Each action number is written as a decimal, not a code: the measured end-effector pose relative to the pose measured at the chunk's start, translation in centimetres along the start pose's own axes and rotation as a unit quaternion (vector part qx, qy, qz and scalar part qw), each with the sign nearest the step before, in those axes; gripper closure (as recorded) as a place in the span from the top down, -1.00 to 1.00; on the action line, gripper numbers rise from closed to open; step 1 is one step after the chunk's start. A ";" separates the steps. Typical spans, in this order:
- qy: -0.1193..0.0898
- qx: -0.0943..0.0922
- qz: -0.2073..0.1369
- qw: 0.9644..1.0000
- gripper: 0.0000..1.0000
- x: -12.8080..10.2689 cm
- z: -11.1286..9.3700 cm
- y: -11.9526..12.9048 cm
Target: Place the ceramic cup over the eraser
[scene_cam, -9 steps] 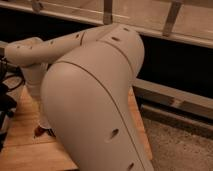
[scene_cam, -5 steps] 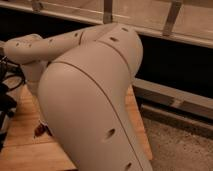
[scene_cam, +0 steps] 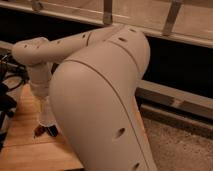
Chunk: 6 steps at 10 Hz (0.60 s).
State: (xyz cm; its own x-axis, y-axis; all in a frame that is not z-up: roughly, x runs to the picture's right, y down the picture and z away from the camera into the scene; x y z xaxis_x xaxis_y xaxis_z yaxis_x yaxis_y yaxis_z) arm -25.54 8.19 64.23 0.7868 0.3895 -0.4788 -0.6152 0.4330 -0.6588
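My gripper hangs straight down from the wrist and sits well above the wooden table at the left. A small reddish-brown thing lies at its tip; I cannot tell what it is. No ceramic cup and no eraser can be made out. My own large cream arm link fills the middle of the view and hides most of the table.
Dark cables and equipment sit at the table's left edge. A speckled floor lies to the right, with a grey ledge and a dark wall with railing posts behind.
The arm has shifted only slightly. The gripper stays well above the same spot on the table.
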 end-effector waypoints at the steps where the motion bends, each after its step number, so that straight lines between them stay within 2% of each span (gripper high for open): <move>1: -0.007 0.001 -0.004 1.000 -0.90 -0.2 -0.2 0.1; 4: -0.019 -0.002 -0.013 1.000 -0.90 -0.7 -0.4 0.5; 6: -0.015 -0.007 -0.011 1.000 -0.90 -0.6 0.4 0.3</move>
State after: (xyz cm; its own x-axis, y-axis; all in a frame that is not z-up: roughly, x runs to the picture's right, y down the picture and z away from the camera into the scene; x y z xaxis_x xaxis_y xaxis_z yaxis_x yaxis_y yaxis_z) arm -26.23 8.41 64.54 0.7981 0.4039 -0.4470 -0.5970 0.4304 -0.6770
